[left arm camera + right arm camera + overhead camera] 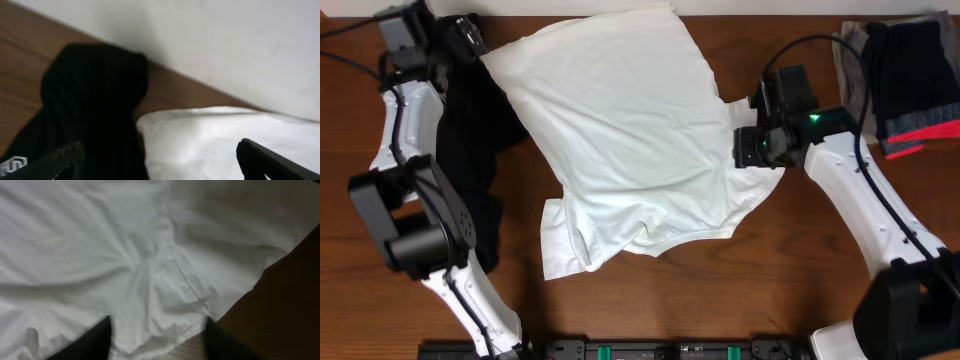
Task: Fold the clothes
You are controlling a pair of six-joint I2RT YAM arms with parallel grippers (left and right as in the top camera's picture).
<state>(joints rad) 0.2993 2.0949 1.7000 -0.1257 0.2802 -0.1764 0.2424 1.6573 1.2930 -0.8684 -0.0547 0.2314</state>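
Observation:
The white T-shirt [620,130] lies crumpled across the middle of the table, and its print does not show. My left gripper [472,38] is at the shirt's far left corner. In the left wrist view its fingers [160,162] are spread wide and hold nothing, with the white corner [210,140] and black cloth between them. My right gripper [742,145] is at the shirt's right sleeve edge. In the right wrist view its fingers [157,340] are partly open on either side of the sleeve hem [165,330], closing on it.
A black garment [470,160] with a small white logo lies along the shirt's left side under the left arm, and it also shows in the left wrist view [90,90]. Folded grey, black and coral-striped garments [905,80] are stacked at the far right. Bare wood table [790,260].

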